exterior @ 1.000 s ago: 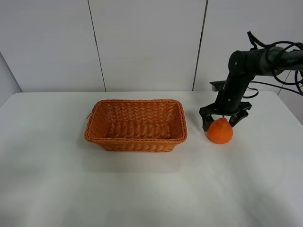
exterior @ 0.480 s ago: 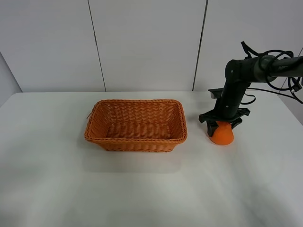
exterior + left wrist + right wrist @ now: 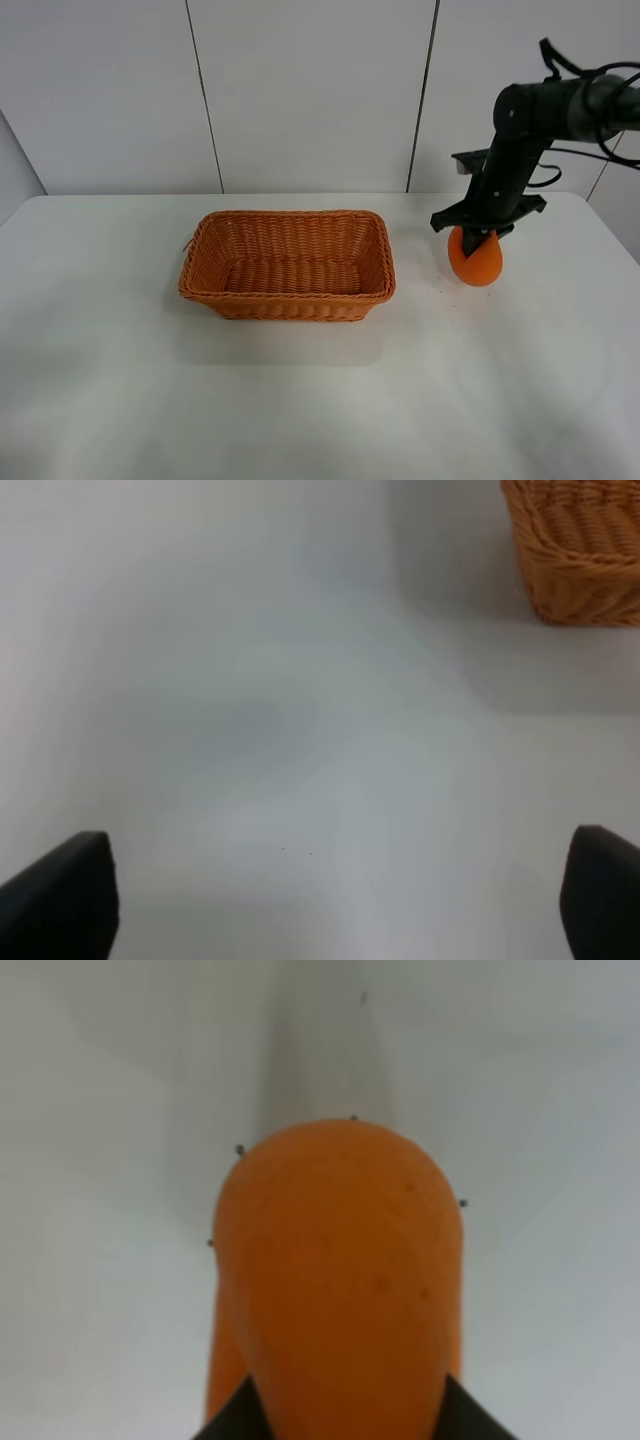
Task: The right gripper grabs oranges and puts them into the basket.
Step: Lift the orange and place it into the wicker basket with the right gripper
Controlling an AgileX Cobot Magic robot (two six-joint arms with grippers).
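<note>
**A:** Two dark fingertips (image 3: pixel 60 900) of the left gripper (image 3: pixel 330 900) stand wide apart at the edges of its wrist view, with white table (image 3: pixel 250 730) between them.

**B:** Where is the basket (image 3: pixel 290 213) from there?

**A:** Ahead of that gripper and off to one side, well apart from it. Only one woven corner shows in that view. From high up, the basket sits open side up near the middle of the table.

**B:** And from the right gripper (image 3: pixel 478 238)?

**A:** The basket lies to that gripper's left, near but not touching.

**B:** How does that gripper stand?

**A:** It points down from a black arm (image 3: pixel 520 130). It is narrowed onto the orange (image 3: pixel 476 265) and grips the fruit's upper part. The round underside hangs below the fingers. In its wrist view the orange fills the gap between the two dark fingers and bulges out past them toward the table.

**B:** Is the orange resting on the table?

**A:** It seems to hang just above it. The wrist view shows a soft shadow on the table beyond the fruit, but I cannot rule out contact. The orange is outside the basket, just beside its right end.
</note>
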